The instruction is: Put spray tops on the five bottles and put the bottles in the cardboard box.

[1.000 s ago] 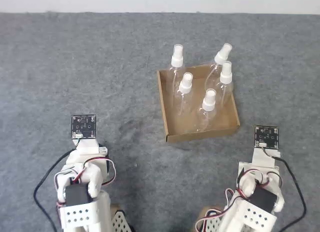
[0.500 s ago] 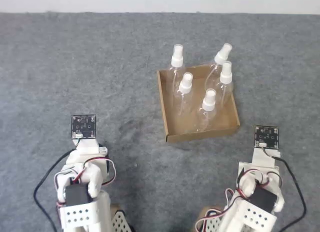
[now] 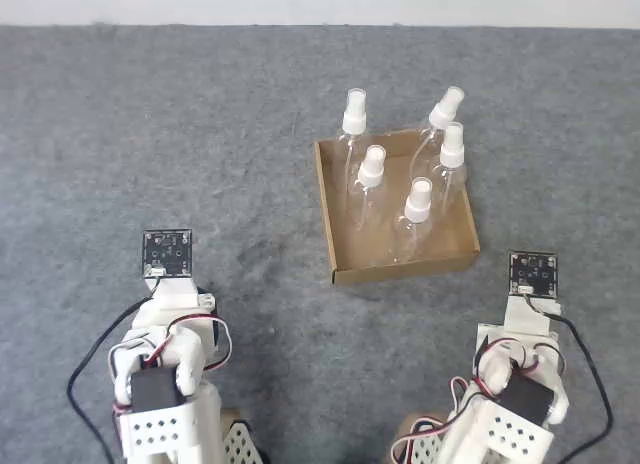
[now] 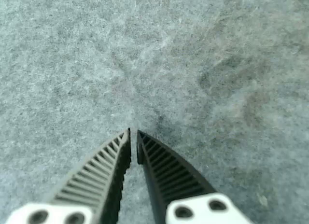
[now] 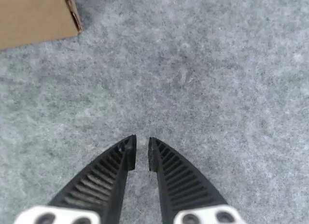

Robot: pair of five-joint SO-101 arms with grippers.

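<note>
Several clear bottles with white spray tops stand upright in the open cardboard box [image 3: 400,271] at the middle right of the table; the nearest bottle [image 3: 416,209] is close to the front wall and another bottle [image 3: 354,129] leans at the back wall. My left gripper [image 4: 133,133] hangs shut over bare grey carpet, holding nothing. My right gripper [image 5: 141,139] is shut and holds nothing, just short of a corner of the cardboard box [image 5: 34,16]. Both arms sit folded back at the near edge, the left arm [image 3: 165,354] and the right arm [image 3: 515,374].
Grey carpet [image 3: 150,134] covers the whole table. A pale wall strip runs along the far edge. The box is the one obstacle, ahead of the right arm and to its inner side.
</note>
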